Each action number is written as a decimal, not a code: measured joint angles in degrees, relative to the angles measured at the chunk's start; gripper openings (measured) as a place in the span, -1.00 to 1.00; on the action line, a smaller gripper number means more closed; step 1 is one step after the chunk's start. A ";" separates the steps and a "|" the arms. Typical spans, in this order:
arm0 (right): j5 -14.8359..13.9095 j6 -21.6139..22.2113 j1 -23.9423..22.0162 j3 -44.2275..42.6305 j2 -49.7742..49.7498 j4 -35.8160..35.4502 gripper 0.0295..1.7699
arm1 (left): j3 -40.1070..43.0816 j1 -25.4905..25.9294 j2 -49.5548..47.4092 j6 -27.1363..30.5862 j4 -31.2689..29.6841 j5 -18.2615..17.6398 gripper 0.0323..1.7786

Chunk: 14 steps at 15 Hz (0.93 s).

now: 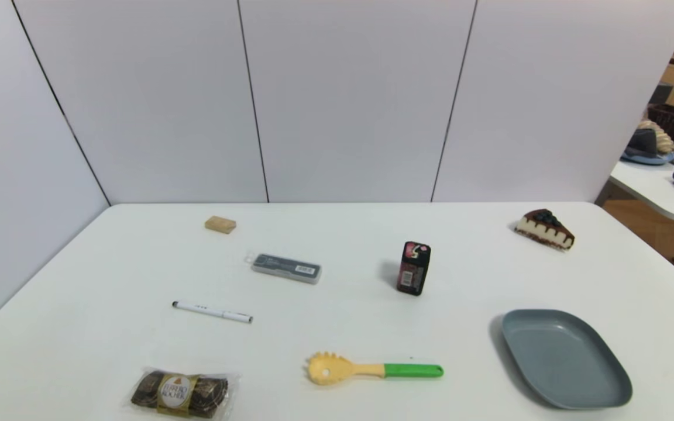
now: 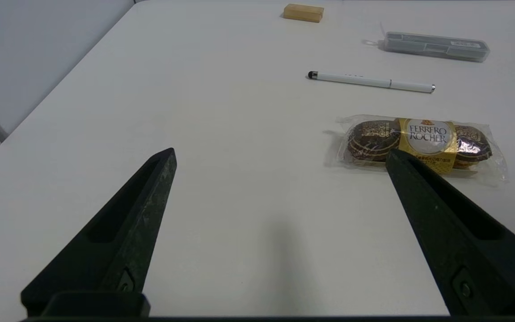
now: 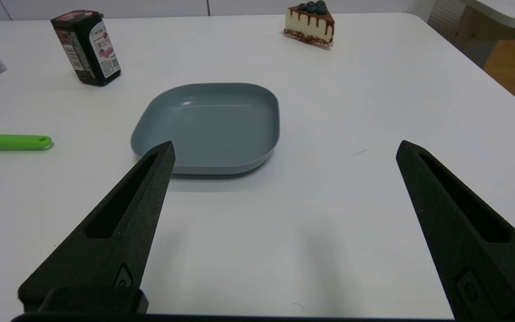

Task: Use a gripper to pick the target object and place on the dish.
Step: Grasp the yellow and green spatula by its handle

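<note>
The target object, a spaghetti server [image 1: 372,369] with a pale yellow toothed head and green handle, lies flat near the table's front centre. Only its green handle end [image 3: 11,142] shows in the right wrist view. The grey-blue dish [image 1: 565,358] sits empty at the front right, to the right of the server. My right gripper [image 3: 284,150] hovers open over bare table just short of the dish [image 3: 208,127], holding nothing. My left gripper [image 2: 280,154] is open above bare table at the front left, also holding nothing. Neither arm shows in the head view.
A chocolate pack [image 1: 182,393] lies front left, a white pen [image 1: 212,312] and grey case [image 1: 286,268] behind it, and a tan block [image 1: 220,224] far back. A dark box [image 1: 413,268] stands mid-table. A cake slice [image 1: 545,228] sits back right.
</note>
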 joint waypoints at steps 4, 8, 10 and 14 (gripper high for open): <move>0.24 -0.49 0.01 0.00 0.00 0.17 0.93 | 0.00 0.00 0.00 0.02 0.00 0.00 0.90; 2.02 -6.41 0.01 -0.18 1.51 0.59 0.93 | 0.00 0.00 0.00 0.05 0.00 0.02 0.90; 2.33 -7.81 -0.05 -0.21 4.16 0.39 0.93 | 0.00 0.00 0.00 0.05 0.00 0.02 0.90; 2.33 -7.97 -0.23 -0.16 7.17 -0.17 0.93 | 0.00 0.00 0.00 0.05 0.00 0.00 0.90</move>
